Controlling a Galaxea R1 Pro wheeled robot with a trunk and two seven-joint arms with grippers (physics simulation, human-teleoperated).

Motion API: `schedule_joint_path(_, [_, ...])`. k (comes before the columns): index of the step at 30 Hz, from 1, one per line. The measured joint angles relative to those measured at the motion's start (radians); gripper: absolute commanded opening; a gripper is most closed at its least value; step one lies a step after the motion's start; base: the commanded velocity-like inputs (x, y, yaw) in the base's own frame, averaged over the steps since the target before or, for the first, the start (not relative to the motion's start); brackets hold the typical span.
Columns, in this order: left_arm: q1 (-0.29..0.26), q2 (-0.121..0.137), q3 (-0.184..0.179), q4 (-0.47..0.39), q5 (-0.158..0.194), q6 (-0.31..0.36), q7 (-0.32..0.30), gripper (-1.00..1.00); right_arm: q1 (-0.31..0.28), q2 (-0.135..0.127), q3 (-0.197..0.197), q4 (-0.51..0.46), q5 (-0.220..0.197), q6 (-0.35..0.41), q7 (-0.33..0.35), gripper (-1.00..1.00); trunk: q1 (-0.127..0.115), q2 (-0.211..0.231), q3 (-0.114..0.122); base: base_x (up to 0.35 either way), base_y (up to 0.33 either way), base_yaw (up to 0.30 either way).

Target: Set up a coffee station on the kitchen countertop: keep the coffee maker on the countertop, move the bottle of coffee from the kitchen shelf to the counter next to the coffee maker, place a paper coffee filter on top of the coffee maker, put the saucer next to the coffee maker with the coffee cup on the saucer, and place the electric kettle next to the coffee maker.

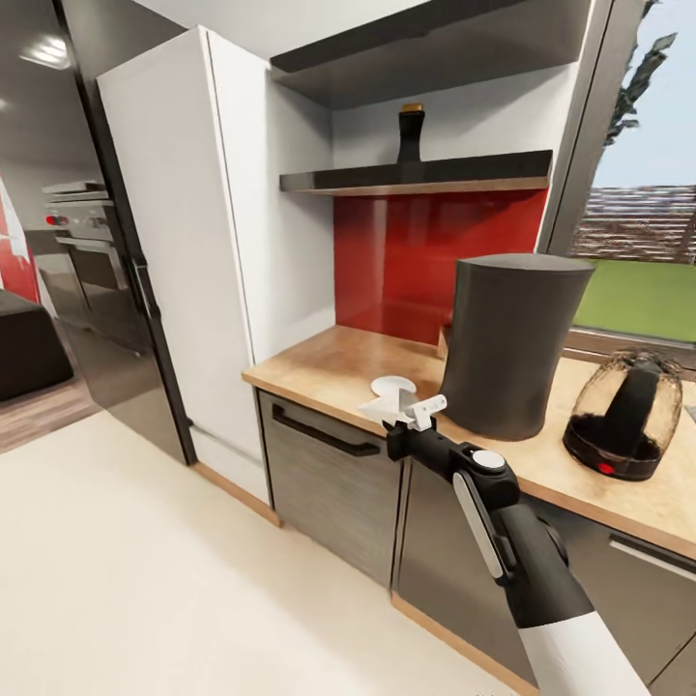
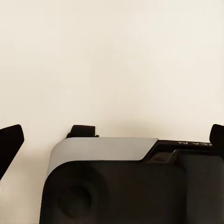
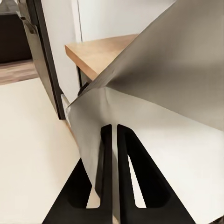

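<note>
The right end effector (image 1: 411, 414) is clenched on a paper coffee filter (image 1: 385, 407), held out in front of the tabletop (image 1: 329, 369) edge, just short of the coffee maker (image 1: 510, 340). In the right wrist view the two fingers (image 3: 106, 154) sit almost closed with the thin grey sheet of the filter (image 3: 154, 93) pinched between them, and the sheet fans out wide and creased past the tips.

The step in hand looks to be getting the filter on top of the coffee maker. That top stands well above the end effector now, so the arm needs to rise first, then move in over the lid, rather than sweep straight across and catch the sheet on the dark wall of the machine. The paper is floppy; a slow, level approach should keep it from folding. Release only once it lies flat on the lid.

A white saucer (image 1: 393, 387) lies on the tabletop just behind the filter, so avoid dipping low there. The kettle (image 1: 623, 418) stands beside the coffee maker, and the coffee bottle (image 1: 411, 132) waits on the shelf (image 1: 425, 177) above.

The left end effector's (image 2: 112, 140) dark fingertips (image 2: 10, 140) stand wide apart, released, over pale floor.
</note>
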Motion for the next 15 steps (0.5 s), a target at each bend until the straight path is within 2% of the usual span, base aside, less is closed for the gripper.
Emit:
schedule_joint_path(5, [0.000,0.000,0.000,0.000,0.000,0.000,0.000,1.00,0.000,0.000,0.000,0.000,0.000,0.000,0.000,-1.00,0.000,0.000,0.000,0.010,0.013,-0.211])
schedule_joint_path(15, [0.000,0.000,0.000,0.000,0.000,0.000,0.000,1.00,0.000,0.000,0.000,0.000,0.000,0.000,0.000,-1.00,0.000,0.000,0.000,0.001,0.005,-0.265])
